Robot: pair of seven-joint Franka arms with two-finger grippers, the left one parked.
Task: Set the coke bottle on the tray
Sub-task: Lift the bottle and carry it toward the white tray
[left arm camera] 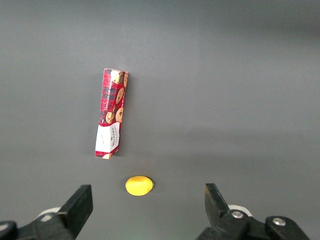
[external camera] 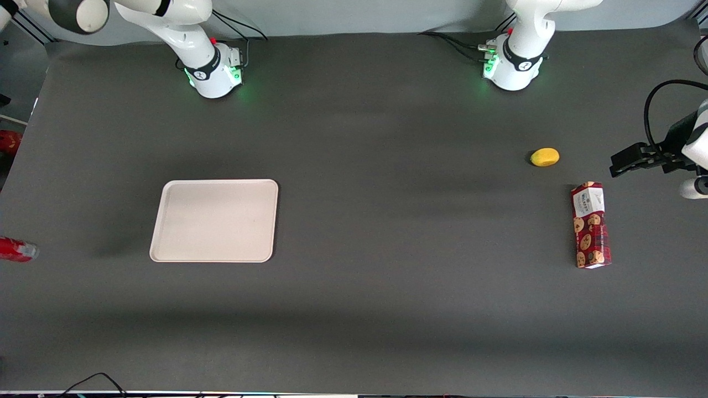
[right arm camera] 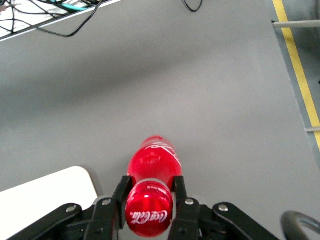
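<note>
1. Coke bottle (right arm camera: 151,186) is clamped at its neck between the fingers of the hand (right arm camera: 149,197), above the counter (external camera: 387,221), close to the tray.
2. Tray (external camera: 215,219) lies flat at the working arm's end, nothing on it.
3. Cookie box (external camera: 591,225) and a yellow fruit (external camera: 545,157) lie toward the parked arm's end, with open counter around the tray.

The working arm (external camera: 166,25) is glossy white with rounded links and a black-and-cream joint cap; its base (external camera: 213,72) wears a black band with a white logo, glows green and trails black cables; the gripper (right arm camera: 149,202) is matte black, its fingers (right arm camera: 121,192) slim, silver screws dotting the body just beneath them.
</note>
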